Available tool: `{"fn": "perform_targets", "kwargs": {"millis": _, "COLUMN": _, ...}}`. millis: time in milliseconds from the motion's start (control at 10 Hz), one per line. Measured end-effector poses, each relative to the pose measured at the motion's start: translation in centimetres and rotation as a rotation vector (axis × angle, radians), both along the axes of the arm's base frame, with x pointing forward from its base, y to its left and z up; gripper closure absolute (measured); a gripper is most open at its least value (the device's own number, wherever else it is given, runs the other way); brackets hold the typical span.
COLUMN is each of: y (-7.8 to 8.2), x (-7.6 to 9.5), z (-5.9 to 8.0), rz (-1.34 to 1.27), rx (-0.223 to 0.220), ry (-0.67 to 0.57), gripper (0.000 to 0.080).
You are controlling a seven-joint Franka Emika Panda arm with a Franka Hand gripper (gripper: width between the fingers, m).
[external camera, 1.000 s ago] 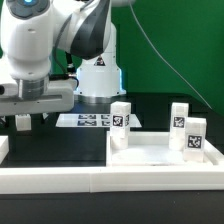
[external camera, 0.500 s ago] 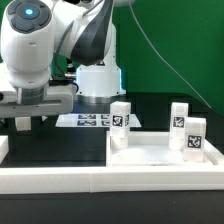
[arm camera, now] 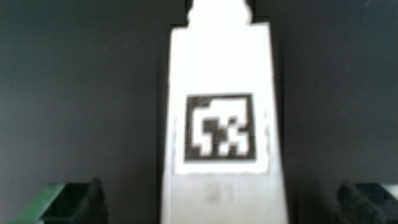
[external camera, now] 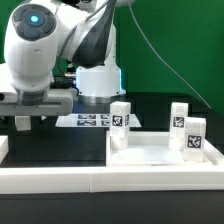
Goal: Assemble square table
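The square table's white top (external camera: 160, 152), tray-like with a raised rim, lies at the exterior view's right. Three white tagged legs stand upright at it: one (external camera: 120, 115) at its far left corner and two (external camera: 179, 114) (external camera: 195, 136) on its right side. My gripper (external camera: 22, 122) hangs open at the exterior view's left, above the black table. In the wrist view a further white leg (arm camera: 219, 90) with a black-and-white tag lies lengthwise under the gripper (arm camera: 219, 205), midway between the two dark fingers (arm camera: 71, 200), which stand well apart from it on either side.
The marker board (external camera: 88, 120) lies flat to the right of the gripper, in front of the robot base (external camera: 98, 78). A long white border rail (external camera: 90, 180) runs along the front, and another rail piece (external camera: 3, 148) sits at the exterior view's left edge.
The arm's upper links have dipped and leaned a little toward the exterior view's right. The gripper stays at about the same spot, still open.
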State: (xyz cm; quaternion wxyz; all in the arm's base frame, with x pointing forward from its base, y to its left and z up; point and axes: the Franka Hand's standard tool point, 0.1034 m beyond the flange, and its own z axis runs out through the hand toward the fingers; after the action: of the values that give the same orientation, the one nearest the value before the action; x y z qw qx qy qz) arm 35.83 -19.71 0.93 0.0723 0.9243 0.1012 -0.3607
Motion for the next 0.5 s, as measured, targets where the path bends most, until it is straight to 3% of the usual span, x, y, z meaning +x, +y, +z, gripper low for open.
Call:
{"fn": "perform_targets", "kwargs": {"millis": 200, "y": -0.78, "x": -0.72, "z": -0.2, "rz": -0.025, "rx": -0.017, "ry": 0.126, "gripper": 0.0151}}
{"fn": "perform_targets", "kwargs": {"millis": 400, "y": -0.26, "x": -0.93, "z": -0.48, "rz": -0.036, "rx": -0.034, "ry": 0.258, "gripper": 0.0151}}
{"fn": "perform_targets", "kwargs": {"millis": 500, "y": -0.26, "x": -0.82, "z": -0.67, "rz": -0.033, "rx": -0.036, "ry": 0.264, "gripper": 0.0151}}
